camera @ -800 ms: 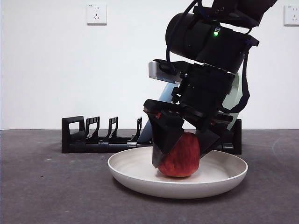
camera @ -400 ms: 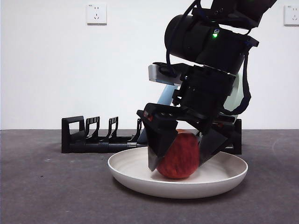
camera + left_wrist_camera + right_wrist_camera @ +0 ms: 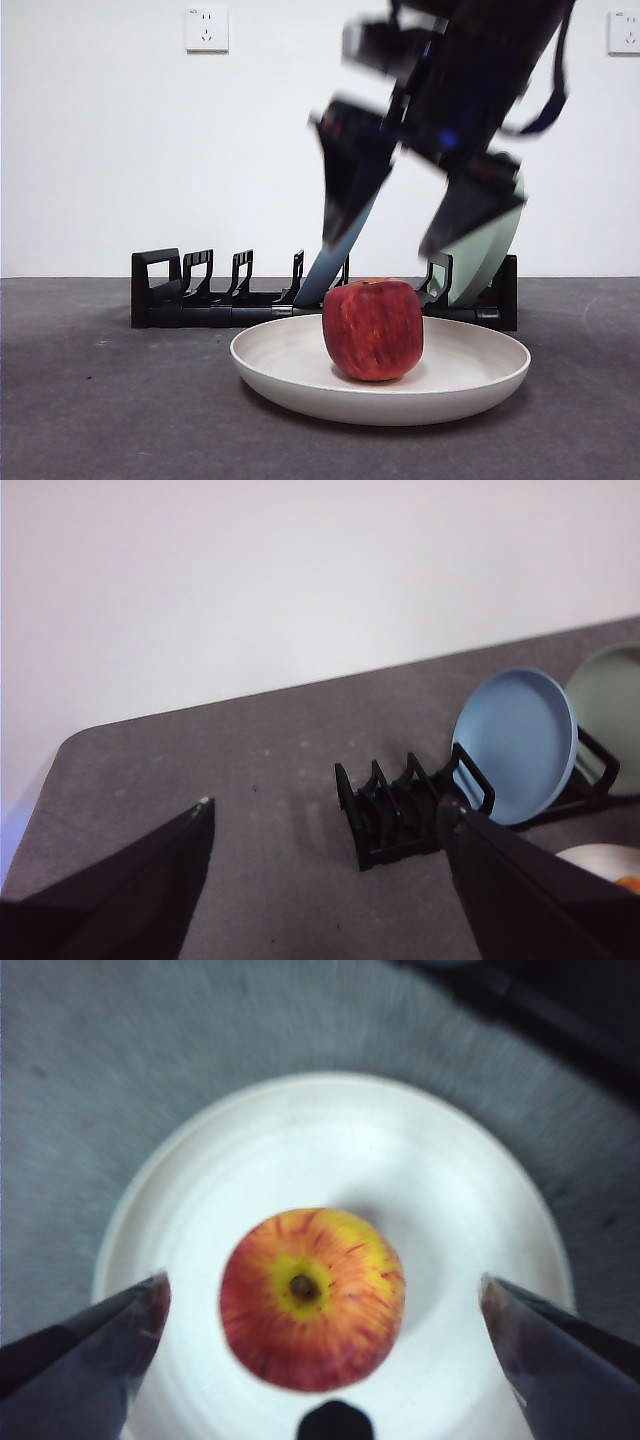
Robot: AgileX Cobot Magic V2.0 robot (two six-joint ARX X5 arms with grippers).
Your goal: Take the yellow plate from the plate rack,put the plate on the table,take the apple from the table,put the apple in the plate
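The red apple (image 3: 373, 329) stands upright in the middle of the cream yellow plate (image 3: 290, 372), which lies flat on the dark grey table (image 3: 100, 410). My right gripper (image 3: 420, 215) hangs open directly above the apple, blurred by motion, touching nothing. From the right wrist, the apple (image 3: 311, 1297) shows stem-up on the plate (image 3: 330, 1150), between the spread jaws of the right gripper (image 3: 325, 1305). Behind the plate runs the black plate rack (image 3: 215, 295). My left gripper (image 3: 330, 830) is open, off to the side over bare table, with the rack (image 3: 400, 805) beyond it.
A light blue plate (image 3: 335, 262) and a pale green plate (image 3: 485, 255) stand upright in the rack's right part. In the left wrist view the blue plate (image 3: 515, 745) and green plate (image 3: 610, 715) lean in their slots. A white wall with sockets lies behind.
The right gripper let go of the apple, opened wide and rose quickly off it. The apple stays standing in the plate.
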